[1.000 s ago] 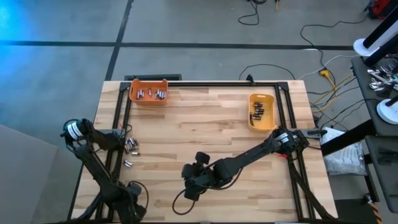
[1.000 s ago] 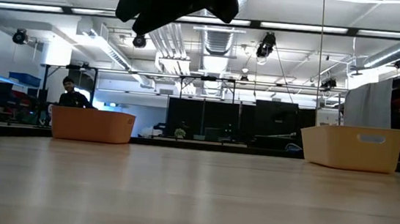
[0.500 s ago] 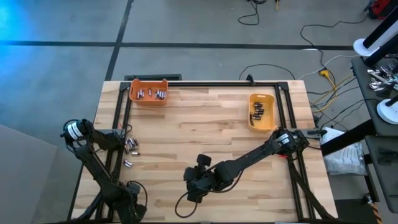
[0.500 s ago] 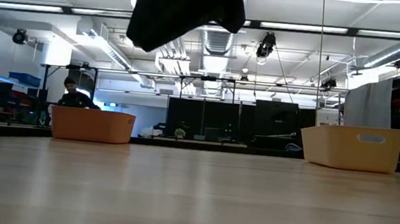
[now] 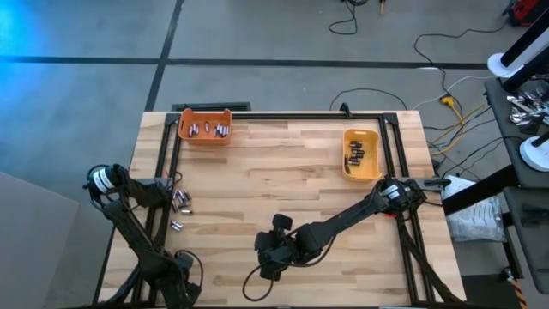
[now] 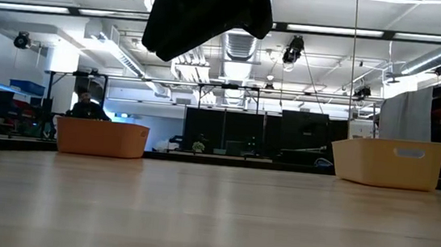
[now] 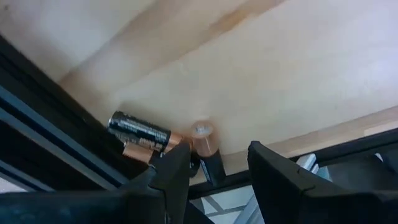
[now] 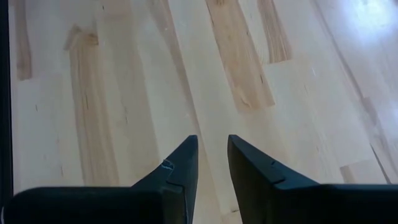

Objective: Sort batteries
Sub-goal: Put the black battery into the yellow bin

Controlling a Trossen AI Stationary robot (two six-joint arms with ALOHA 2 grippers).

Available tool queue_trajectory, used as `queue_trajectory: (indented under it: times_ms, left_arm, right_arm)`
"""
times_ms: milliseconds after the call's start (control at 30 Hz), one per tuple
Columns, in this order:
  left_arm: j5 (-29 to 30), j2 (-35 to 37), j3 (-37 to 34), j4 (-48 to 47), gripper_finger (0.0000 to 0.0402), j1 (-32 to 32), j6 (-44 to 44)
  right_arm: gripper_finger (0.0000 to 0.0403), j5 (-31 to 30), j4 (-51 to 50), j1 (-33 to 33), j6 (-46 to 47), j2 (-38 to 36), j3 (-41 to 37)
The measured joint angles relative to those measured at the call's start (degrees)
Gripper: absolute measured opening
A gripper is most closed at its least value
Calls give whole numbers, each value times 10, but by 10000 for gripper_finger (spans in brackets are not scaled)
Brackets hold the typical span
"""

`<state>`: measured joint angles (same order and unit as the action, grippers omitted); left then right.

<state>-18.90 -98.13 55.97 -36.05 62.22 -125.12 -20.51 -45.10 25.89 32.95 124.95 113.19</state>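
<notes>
Both grippers are seen apart from any held battery. At the table's left edge, the left gripper (image 7: 214, 165) is parked over a loose pile, its fingers set partly apart with nothing between them, while one copper-topped cell stands just in front of the gap. That placement is judged to suit a pick from the pile, since the unsorted batteries (image 5: 180, 202) are gathered there beside the black frame rail. Over bare wood near the table's front middle, the right gripper (image 8: 210, 165) is held with its fingers drawn narrow and nothing gripped; from the low view it is seen hanging well above the surface, so it is taken to be between trips. Two bins are set at the far side so that each kind can be dropped apart: silvery-grey cells are lying in the orange bin (image 5: 204, 135) at the far left, and dark ones in the yellow bin (image 5: 361, 170) at the far right. In the left wrist view, the nearest batteries (image 7: 139, 130) are shown as small cylinders, black-bodied with copper ends, one lying on its side and touching another by the rail. Whether a third is tucked beneath them cannot be told, as the fingers cover that spot.
</notes>
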Motion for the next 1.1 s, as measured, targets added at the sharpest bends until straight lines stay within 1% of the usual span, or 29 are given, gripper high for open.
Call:
queue_trajectory:
  times_ms: [200,467,533,667,833,1100]
  left_arm:
    - [4,0,-21,16,142,0,7]
    - [3,1,-46,45,141,0,20]
    - [3,1,-47,46,134,0,29]
    - [-3,1,-48,55,109,0,36]
    - [-31,1,-49,70,80,0,39]
    - [-6,1,-47,69,76,0,47]
  right_arm:
    - [89,0,0,0,0,0,0]
    - [71,0,4,0,0,0,0]
    - [67,0,5,0,0,0,0]
    - [64,0,4,0,0,0,0]
    - [71,0,4,0,0,0,0]
    - [83,3,0,0,0,-2,0]
